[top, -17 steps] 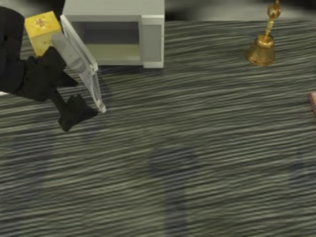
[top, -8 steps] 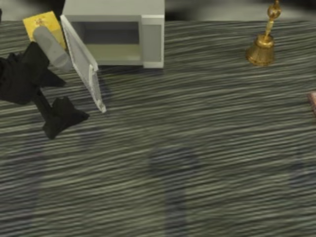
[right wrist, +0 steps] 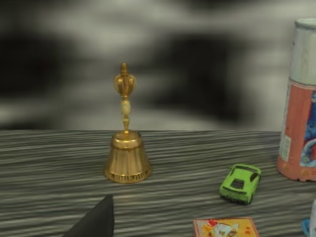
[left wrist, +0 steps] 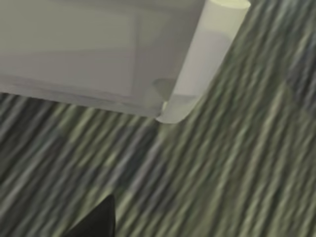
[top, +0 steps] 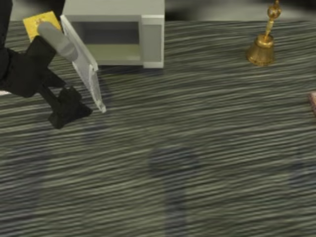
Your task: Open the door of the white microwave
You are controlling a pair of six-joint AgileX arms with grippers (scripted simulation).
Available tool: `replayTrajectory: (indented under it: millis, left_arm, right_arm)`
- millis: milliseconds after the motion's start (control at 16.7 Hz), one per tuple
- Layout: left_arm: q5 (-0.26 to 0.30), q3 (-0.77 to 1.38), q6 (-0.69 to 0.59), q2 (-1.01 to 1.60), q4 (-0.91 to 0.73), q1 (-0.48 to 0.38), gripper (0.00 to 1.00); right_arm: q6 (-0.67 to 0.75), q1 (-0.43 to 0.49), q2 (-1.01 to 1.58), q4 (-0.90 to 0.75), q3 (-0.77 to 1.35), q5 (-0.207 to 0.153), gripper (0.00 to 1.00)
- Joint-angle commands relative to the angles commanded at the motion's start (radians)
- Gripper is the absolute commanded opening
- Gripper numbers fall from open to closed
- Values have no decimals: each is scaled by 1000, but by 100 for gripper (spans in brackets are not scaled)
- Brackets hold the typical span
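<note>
Microwave (top: pixel 116 29) at bench (top: pixel 207 148) far edge, left of centre, cavity exposed. Door (top: pixel 84 64) swung wide open, hinged at microwave's left front corner, free edge angled toward near side. Left tool (top: pixel 69 106) just left of door's free edge, apart from it, holding nothing; finger spread: cannot tell. Yellow cube (top: pixel 42 23) behind left arm, beside microwave. Bell (top: pixel 261 47) at far right. Right tool off top view; only a dark finger tip in its wrist view.
</note>
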Motion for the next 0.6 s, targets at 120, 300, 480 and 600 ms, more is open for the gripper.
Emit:
replayTrajectory:
  millis: [120, 300, 480, 600]
  left_arm:
    - [-55, 109, -113, 67, -90, -29, 100]
    - [-160, 333, -343, 183, -254, -84, 100]
    - [-285, 597, -637, 297, -432, -148, 100]
    - [-373, 771, -854, 367, -550, -192, 100]
  right_arm:
    - [0, 0, 0, 0, 0, 0, 100]
    - [0, 0, 0, 0, 0, 0, 100]
    - [0, 0, 0, 0, 0, 0, 100]
    - [0, 0, 0, 0, 0, 0, 100]
